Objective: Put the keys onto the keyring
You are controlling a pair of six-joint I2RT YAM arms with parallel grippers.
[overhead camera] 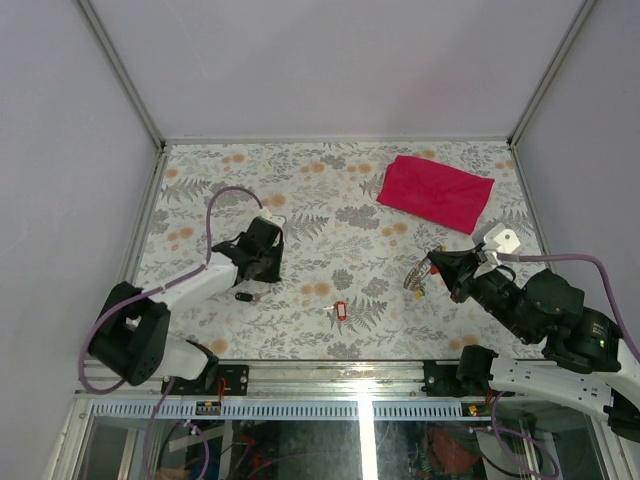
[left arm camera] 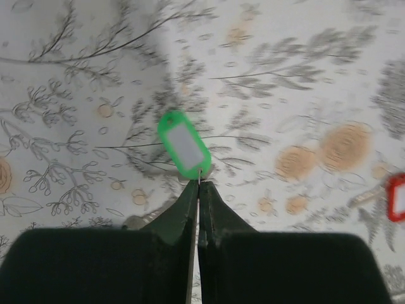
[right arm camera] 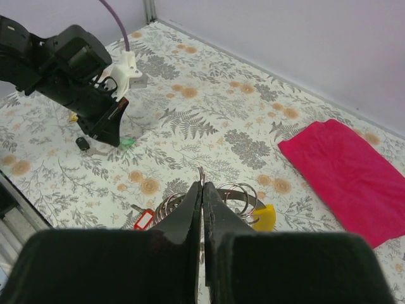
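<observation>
My left gripper (left arm camera: 199, 187) is pinching the green key (left arm camera: 183, 144), fingers pressed together on what looks like the thin wire loop at the tag's near end. The tag itself is lying flat on the flowered table (left arm camera: 304, 57), just ahead of my fingertips.

My right gripper (right arm camera: 202, 187) is clamping the keyring (right arm camera: 243, 202) and holding it up over the right side of the table, well apart from my left. The keyring is showing as a bundle of silvery coils with a yellow tag (right arm camera: 266, 217) hanging beside them.

I judge this to be the pick-up of the next key. The next move calls for lifting the green key clear, carrying it across to the keyring, and lining its small loop up with the ring's opening. That is fine work, since the wire is thin and could slip or twist in my grip.

The red key (overhead camera: 339, 311) is waiting near the front edge, between the arms. The black piece (overhead camera: 244, 296) is lying just beside my left gripper. Neither is on the keyring yet.
</observation>
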